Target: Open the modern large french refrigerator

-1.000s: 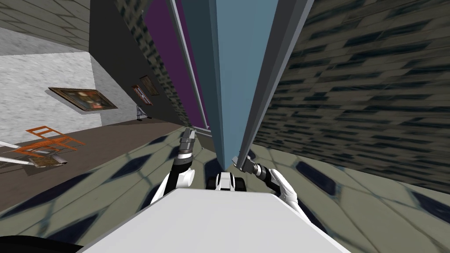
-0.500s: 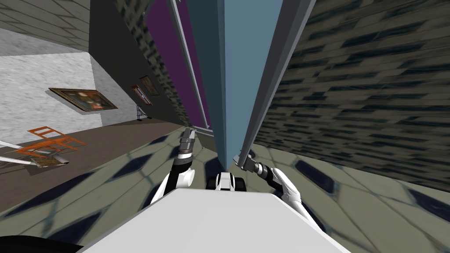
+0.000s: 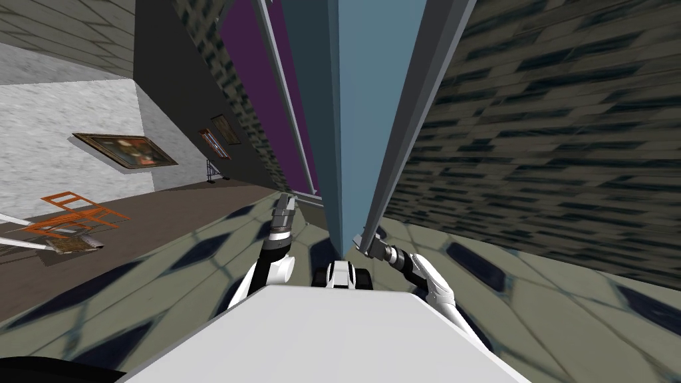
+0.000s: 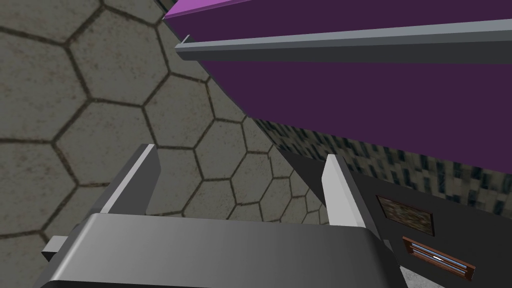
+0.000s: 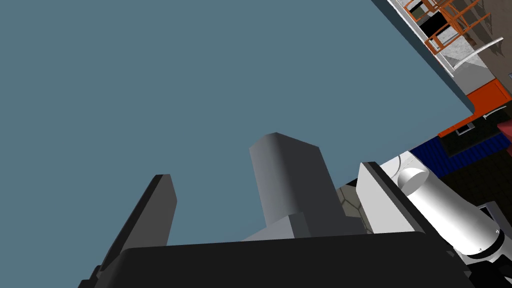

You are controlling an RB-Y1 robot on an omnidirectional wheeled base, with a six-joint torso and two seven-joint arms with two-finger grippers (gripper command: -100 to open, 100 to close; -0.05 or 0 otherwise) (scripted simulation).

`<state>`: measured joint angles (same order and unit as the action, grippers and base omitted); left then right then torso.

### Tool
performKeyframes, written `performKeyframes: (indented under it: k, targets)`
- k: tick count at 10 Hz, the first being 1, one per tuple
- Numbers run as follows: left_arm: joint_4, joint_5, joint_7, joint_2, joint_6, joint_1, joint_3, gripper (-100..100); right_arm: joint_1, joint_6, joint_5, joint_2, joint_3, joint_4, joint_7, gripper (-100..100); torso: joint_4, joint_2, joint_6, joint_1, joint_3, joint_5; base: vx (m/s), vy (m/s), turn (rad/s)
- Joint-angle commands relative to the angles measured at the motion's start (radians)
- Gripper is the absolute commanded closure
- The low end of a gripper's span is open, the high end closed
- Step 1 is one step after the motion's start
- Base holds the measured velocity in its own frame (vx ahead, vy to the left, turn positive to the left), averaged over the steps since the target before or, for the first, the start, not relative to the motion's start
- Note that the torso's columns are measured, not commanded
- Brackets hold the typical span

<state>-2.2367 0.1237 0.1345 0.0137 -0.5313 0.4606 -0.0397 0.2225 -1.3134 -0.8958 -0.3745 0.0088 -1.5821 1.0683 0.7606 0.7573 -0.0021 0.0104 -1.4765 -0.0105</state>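
Note:
The refrigerator door (image 3: 372,100) is a tall flat blue panel straight ahead, with a long grey handle bar (image 3: 412,113) along its right side. At the bar's lower end my right gripper (image 3: 363,239) stands open. In the right wrist view the grey handle (image 5: 290,175) rises between the two spread fingers (image 5: 160,200) against the blue door (image 5: 150,75), and neither finger presses it. My left gripper (image 3: 287,199) is open and holds nothing, left of the door, over the hexagon-tiled floor (image 4: 100,100).
The refrigerator's other door, purple with a grey rail (image 4: 325,42), stands just left of the blue one. A dark tiled wall (image 3: 565,133) runs close on the right. Orange chairs (image 3: 73,213) and a framed picture (image 3: 126,149) are far off to the left.
The blue door's near edge and the grey handle have shifted a little to the right, and my right gripper has moved with them. The left arm has stayed put.

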Motion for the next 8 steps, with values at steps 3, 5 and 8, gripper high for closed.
performKeyframes:
  k: [3, 5, 8]
  targets:
    - [0.0, 0.0, 0.0, 0.0, 0.0, 0.0, 0.0, 0, -0.033, -0.009, 0.031, 0.004, -0.012, -0.025, -0.019, -100, 0.002, 0.002, 0.0, 0.001, -0.001, -0.001, -0.008, 0.003, 0.001]
    - [0.0, 0.0, 0.0, 0.0, 0.0, 0.0, 0.0, 0, -0.033, -0.009, 0.031, 0.004, -0.012, -0.025, -0.019, -100, 0.003, 0.003, 0.0, 0.001, -0.001, -0.001, 0.001, -0.003, -0.008]
    - [0.0, 0.0, 0.0, 0.0, 0.0, 0.0, 0.0, 0, -0.033, -0.009, 0.031, 0.004, -0.012, -0.025, -0.019, -100, 0.002, 0.002, 0.001, 0.0, 0.0, -0.001, 0.0, -0.001, -0.007]
